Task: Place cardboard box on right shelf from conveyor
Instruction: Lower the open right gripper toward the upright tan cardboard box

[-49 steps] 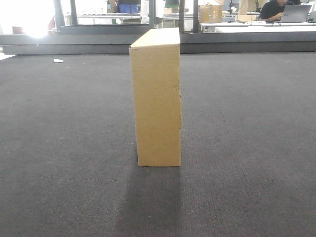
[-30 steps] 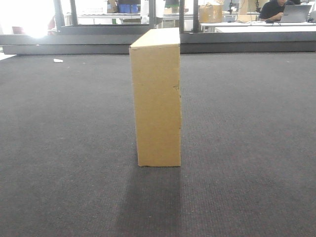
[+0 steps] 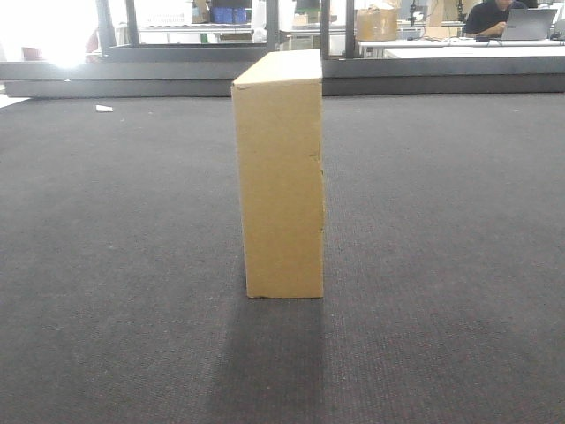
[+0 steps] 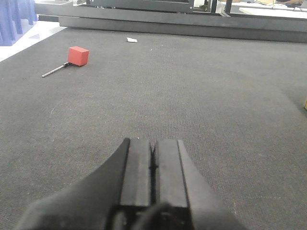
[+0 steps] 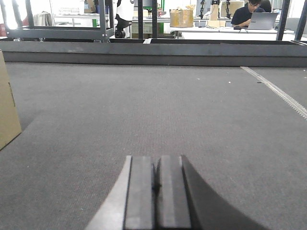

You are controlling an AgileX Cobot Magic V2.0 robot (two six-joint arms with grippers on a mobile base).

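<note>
The tan cardboard box (image 3: 281, 177) stands upright on the dark grey conveyor (image 3: 132, 221), its narrow face towards the front view. A strip of it shows at the left edge of the right wrist view (image 5: 7, 108) and a sliver at the right edge of the left wrist view (image 4: 305, 103). My left gripper (image 4: 153, 146) is shut with nothing in it, low over the belt to the left of the box. Likewise shut and empty, my right gripper (image 5: 157, 163) hovers over the belt to the right of the box. The right shelf is out of view.
A red block with a thin rod (image 4: 76, 56) and a white scrap (image 4: 131, 40) lie on the belt at far left. A dark metal rail (image 3: 424, 78) edges the belt's far side. Beyond it are tables, a squat carton (image 5: 181, 17) and a seated person (image 5: 249, 13).
</note>
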